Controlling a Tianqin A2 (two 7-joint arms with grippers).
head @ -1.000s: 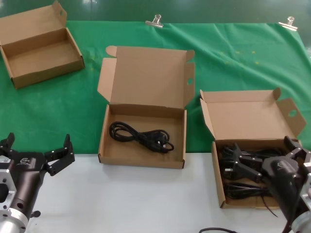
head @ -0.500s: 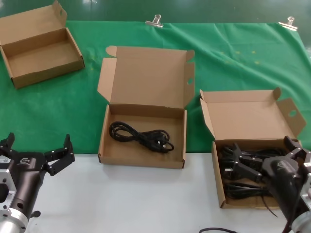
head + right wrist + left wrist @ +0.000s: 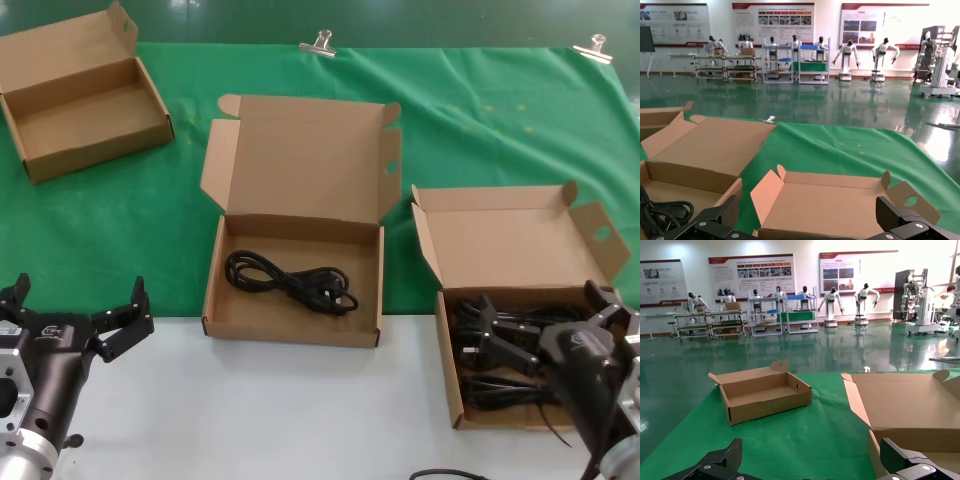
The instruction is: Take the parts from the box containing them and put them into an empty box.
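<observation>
Several black power cords (image 3: 500, 385) lie in the wing-flap box (image 3: 510, 240) at the right, its round hole in the right flap. My right gripper (image 3: 540, 305) hangs open just above these cords and holds nothing; its wrist view shows that box's lid (image 3: 840, 200) between the open jaws (image 3: 807, 207). The largest box (image 3: 300, 155), with a tall lid and rounded ears, stands in the middle and holds one coiled cord (image 3: 290, 282), also seen in the right wrist view (image 3: 660, 212). My left gripper (image 3: 80, 290) is open and empty at the near left (image 3: 812, 455).
A third, shallow-looking box (image 3: 85, 105) sits far left on the green cloth (image 3: 480, 120), also in the left wrist view (image 3: 765, 395). The near part of the table is white (image 3: 300, 410). Two metal clips (image 3: 318, 43) hold the cloth's far edge.
</observation>
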